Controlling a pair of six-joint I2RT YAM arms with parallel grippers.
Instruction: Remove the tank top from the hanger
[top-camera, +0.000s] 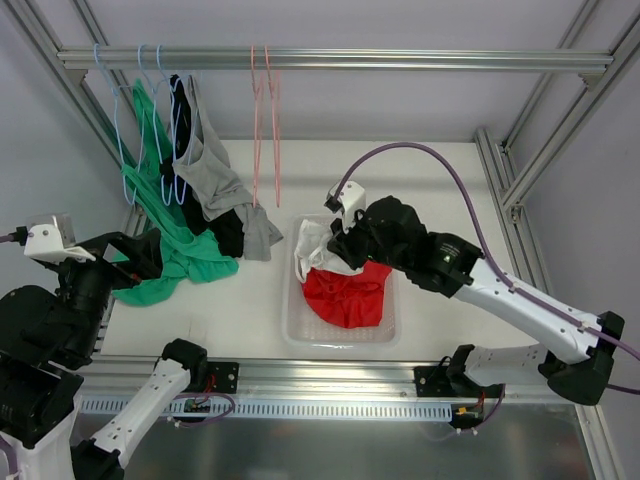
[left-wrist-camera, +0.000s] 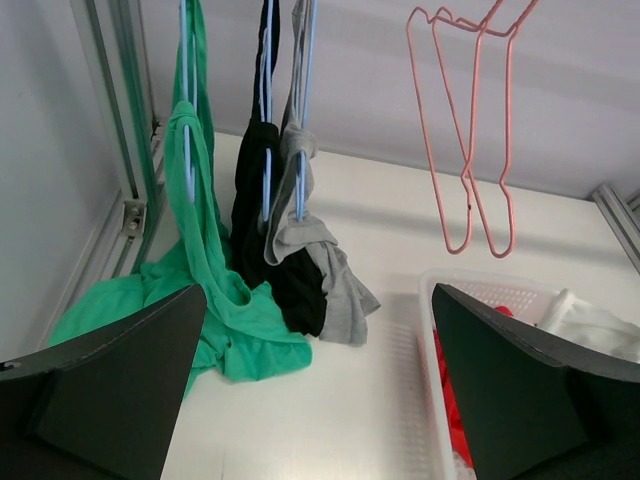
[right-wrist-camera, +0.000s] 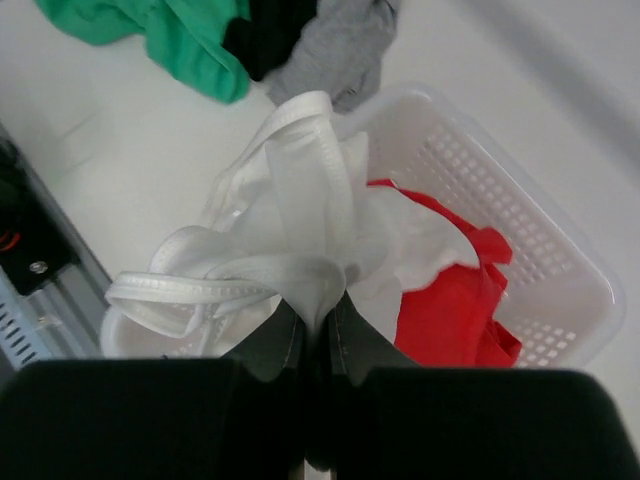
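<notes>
My right gripper (right-wrist-camera: 318, 308) is shut on a bunched white tank top (right-wrist-camera: 300, 200), which hangs over the white basket (right-wrist-camera: 560, 240) and a red garment (right-wrist-camera: 450, 310) lying in it. From above, the right gripper (top-camera: 340, 250) holds the white tank top (top-camera: 316, 248) at the basket's far side. Two pink hangers (top-camera: 265, 120) hang bare on the rail. Green (top-camera: 180, 255), black (top-camera: 228, 232) and grey (top-camera: 215, 180) tank tops hang from blue hangers (top-camera: 125, 150) and trail onto the table. My left gripper (top-camera: 135, 262) is open beside the green one, holding nothing.
The basket (top-camera: 292, 330) sits mid-table in front of the rail (top-camera: 400, 60). Aluminium frame posts stand at the left and right edges. In the left wrist view the left gripper (left-wrist-camera: 318, 300) faces the hanging garments, with the pink hangers (left-wrist-camera: 470, 150) to the right.
</notes>
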